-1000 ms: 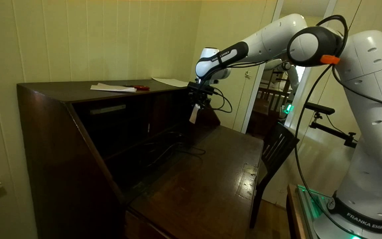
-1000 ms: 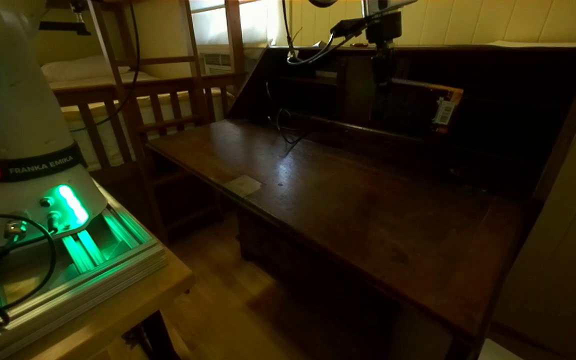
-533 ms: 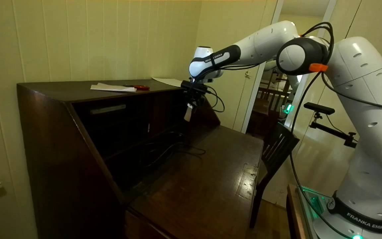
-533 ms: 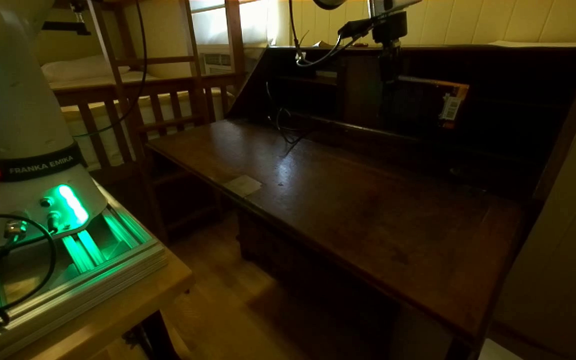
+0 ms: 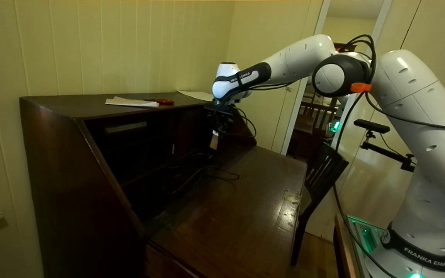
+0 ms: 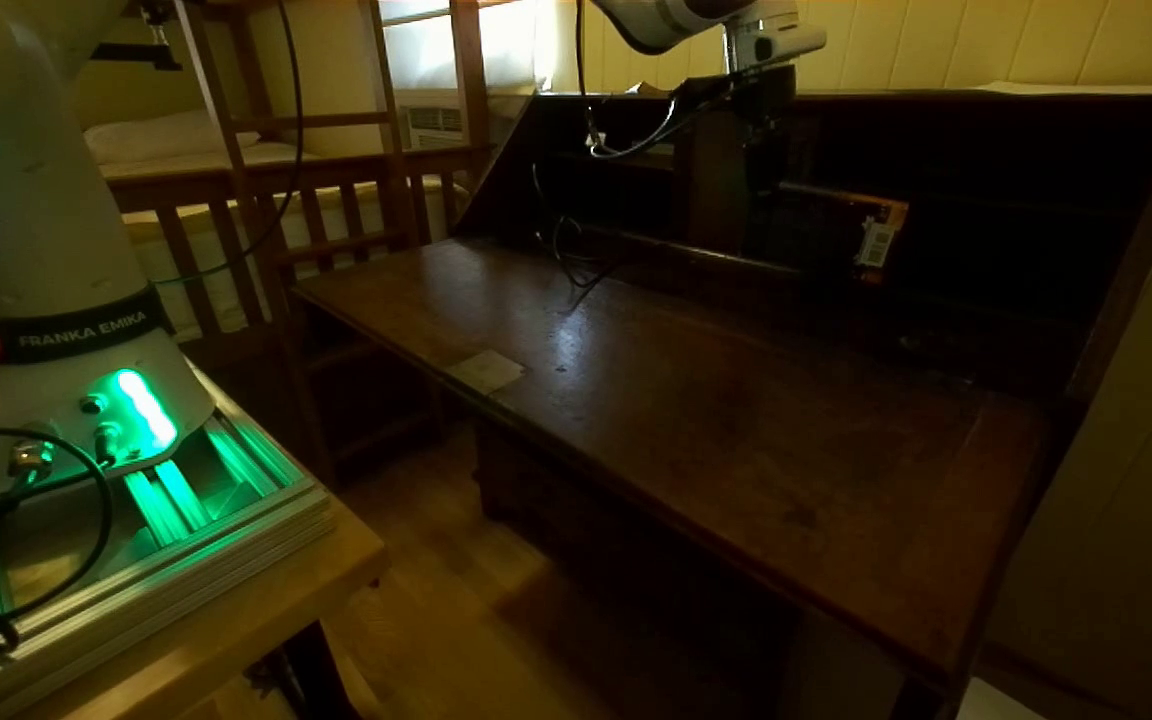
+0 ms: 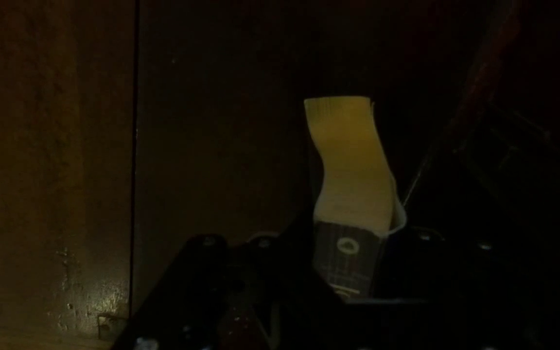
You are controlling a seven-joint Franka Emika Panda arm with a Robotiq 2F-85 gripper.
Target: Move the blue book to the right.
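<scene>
- The gripper point(image 5: 218, 129) holds the book point(image 7: 350, 170) near one end; its fingers are too dark to make out.
- The book hangs in the air in front of the recess point(image 6: 1016, 240), toward the back of the counter point(image 6: 736, 430). Its height, and whether part of it is inside the recess, I cannot tell.
- In an exterior view its broad face shows dark, with orange along the outer edge and a barcode label point(image 6: 876, 243) there; the rest of the cover is too dim for its colour to be told.
- In an exterior view it is nearly edge-on, a narrow, slightly tilted strip of tan page edges point(image 5: 214, 141) with white at the top.
- In the wrist view the page edges run in a wavy bend, with a greyish patch bearing a pale ring at the lower end.
- Cables point(image 5: 205, 166) lie in loops on the counter beside the recess.
- On the ledge point(image 5: 91, 106) over the recess lie white papers point(image 5: 129, 102) and, just beside them, a red-handled tool point(image 5: 164, 102); a sheet point(image 5: 195, 95) lies apart, toward the far end.
- The arm point(image 5: 299, 58) reaches across above the counter; its base point(image 6: 86, 400) glows green.
- A chair point(image 5: 325, 170) stands by the counter's front edge.
</scene>
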